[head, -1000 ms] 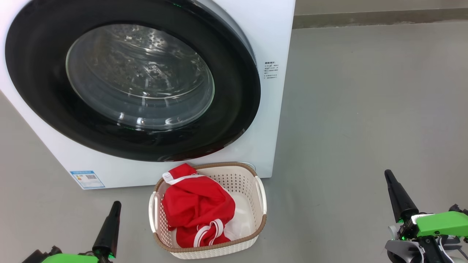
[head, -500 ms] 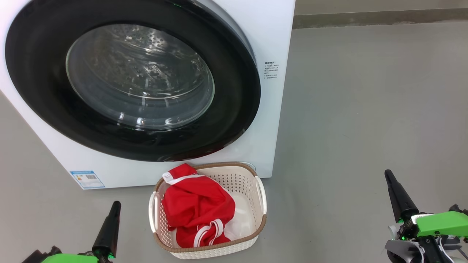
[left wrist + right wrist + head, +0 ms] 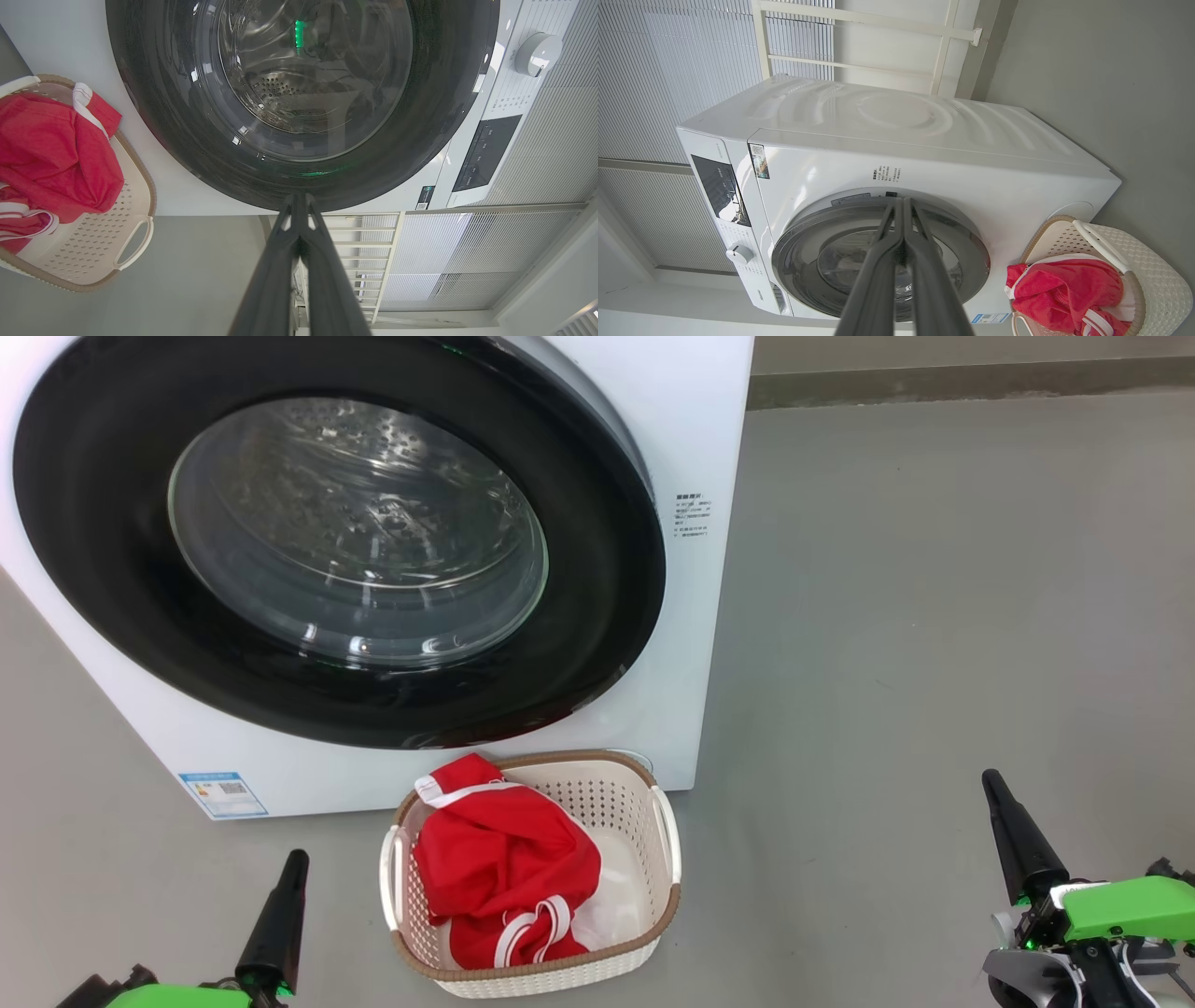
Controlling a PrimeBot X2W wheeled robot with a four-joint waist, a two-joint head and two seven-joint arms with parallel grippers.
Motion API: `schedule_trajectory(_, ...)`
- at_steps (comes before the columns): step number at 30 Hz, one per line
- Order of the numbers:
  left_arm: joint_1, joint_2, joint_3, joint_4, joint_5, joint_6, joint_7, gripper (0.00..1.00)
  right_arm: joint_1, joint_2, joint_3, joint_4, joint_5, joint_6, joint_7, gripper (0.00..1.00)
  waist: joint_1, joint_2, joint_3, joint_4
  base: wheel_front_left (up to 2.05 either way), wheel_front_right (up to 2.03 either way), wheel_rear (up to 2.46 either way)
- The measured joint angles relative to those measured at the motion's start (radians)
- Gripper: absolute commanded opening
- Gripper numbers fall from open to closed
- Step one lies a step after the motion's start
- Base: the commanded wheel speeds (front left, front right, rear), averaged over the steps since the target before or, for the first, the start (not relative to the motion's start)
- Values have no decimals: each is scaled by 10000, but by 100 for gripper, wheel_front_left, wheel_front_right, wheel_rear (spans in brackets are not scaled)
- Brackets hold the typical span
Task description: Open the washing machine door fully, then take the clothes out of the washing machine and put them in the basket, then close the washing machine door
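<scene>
Glossy black washing machine door (image 3: 597, 616); perforated plastic basket (image 3: 644, 821).

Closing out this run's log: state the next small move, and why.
Likely just pull back and stop: the washing machine door looks shut, the red clothes lie in the basket, and the left gripper and right gripper are shut, holding nothing.

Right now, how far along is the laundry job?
Looks finished. Done: the clothes lie in the basket, and the washing machine door sits shut against the washing machine. In hand: nothing; left gripper and right gripper are shut and empty. Left: nothing visible.
</scene>
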Motion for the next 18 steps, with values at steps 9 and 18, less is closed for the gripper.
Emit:
schedule_trajectory(9, 0, -2, 6, 0, 2, 0, 2, 0, 0, 2, -2, 0, 0, 0, 0, 0, 0, 0, 0, 0, 0, 0, 0)
schedule_trajectory(18, 0, -4, 12, 0, 2, 0, 13, 0, 0, 4, -6, 0, 0, 0, 2, 0, 0, 0, 0, 0, 0, 0, 0)
